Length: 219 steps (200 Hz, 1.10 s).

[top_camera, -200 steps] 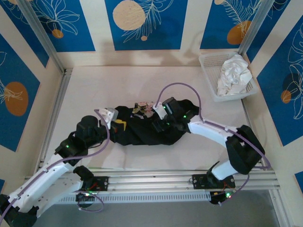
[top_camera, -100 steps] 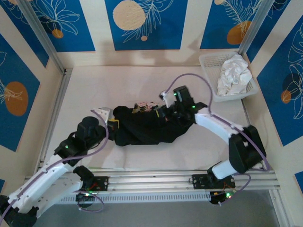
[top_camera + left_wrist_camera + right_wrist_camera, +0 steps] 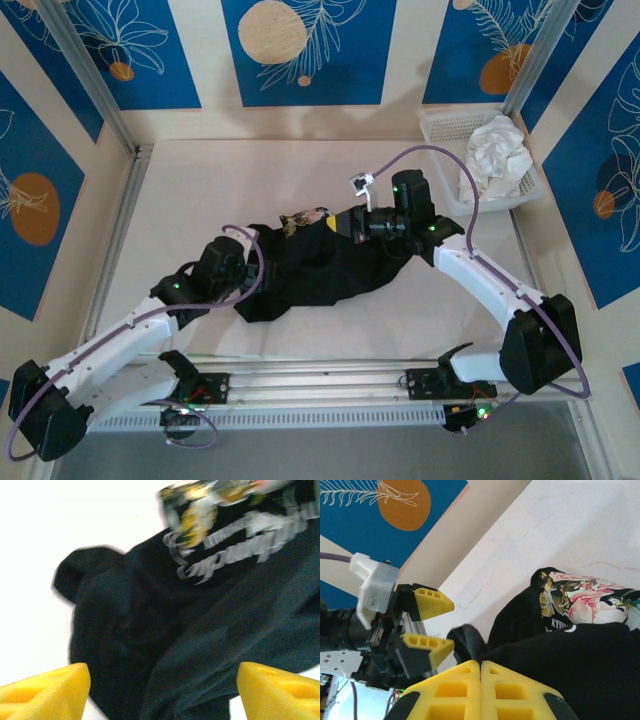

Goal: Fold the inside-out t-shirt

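Black t-shirt (image 3: 320, 270) of soft, matt cloth, its printed patch faintly shiny. Pale desk (image 3: 200, 190), smooth and matt. Left end effector (image 3: 162, 672) and right end effector (image 3: 480, 664) have matt yellow plastic fingers. White plastic lattice basket (image 3: 440, 150). Ribbed metal rail (image 3: 330, 380).

t-shirt (image 3: 320, 265) mid table (image 3: 200, 190), left gripper (image 3: 243, 272) at its left end, right gripper (image 3: 352, 222) behind it — basket (image 3: 437, 158) back right, cloth (image 3: 495, 155) inside

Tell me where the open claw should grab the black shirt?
The rounded flap at the left end of the shirt, coming from the left with the left claw. It sticks out on the table, so open fingers could probably straddle it.
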{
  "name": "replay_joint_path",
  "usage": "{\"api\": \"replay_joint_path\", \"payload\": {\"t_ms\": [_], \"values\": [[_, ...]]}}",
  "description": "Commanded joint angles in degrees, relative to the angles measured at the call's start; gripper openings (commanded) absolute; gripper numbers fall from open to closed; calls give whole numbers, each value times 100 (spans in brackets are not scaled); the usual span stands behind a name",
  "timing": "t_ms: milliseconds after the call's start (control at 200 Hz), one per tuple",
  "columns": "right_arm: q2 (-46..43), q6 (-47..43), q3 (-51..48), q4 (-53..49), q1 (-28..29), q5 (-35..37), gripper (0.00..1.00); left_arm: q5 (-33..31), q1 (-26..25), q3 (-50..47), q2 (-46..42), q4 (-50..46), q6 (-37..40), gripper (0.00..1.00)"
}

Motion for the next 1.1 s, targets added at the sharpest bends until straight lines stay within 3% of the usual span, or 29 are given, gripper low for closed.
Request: {"api": "replay_joint_path", "payload": {"t_ms": [0,190,415,600,790,870,1020,1090], "values": [[-24,215,-28,97,-9,-236,0,280,-297,254,130,871,490,83],[-79,237,2,42,-32,-275,0,945,-503,784,1208,1433,946,92],[-263,246,-116,-31,-121,-215,0,1430,-497,1421,2387,1821,1031,90],[-346,220,-187,-118,-168,-168,0,1653,-498,1369,2434,2060,774,90],[-233,211,-132,-280,-239,-25,0,2436,-508,862,1994,2861,592,93],[-188,249,-116,-256,-244,-57,0,2329,-518,664,1855,3057,584,97],[-194,282,-94,-229,-242,-98,0,2094,-526,982,2266,2520,800,97],[-214,235,-73,-298,-247,-58,0,1679,-520,1045,2369,2377,784,95]]}}
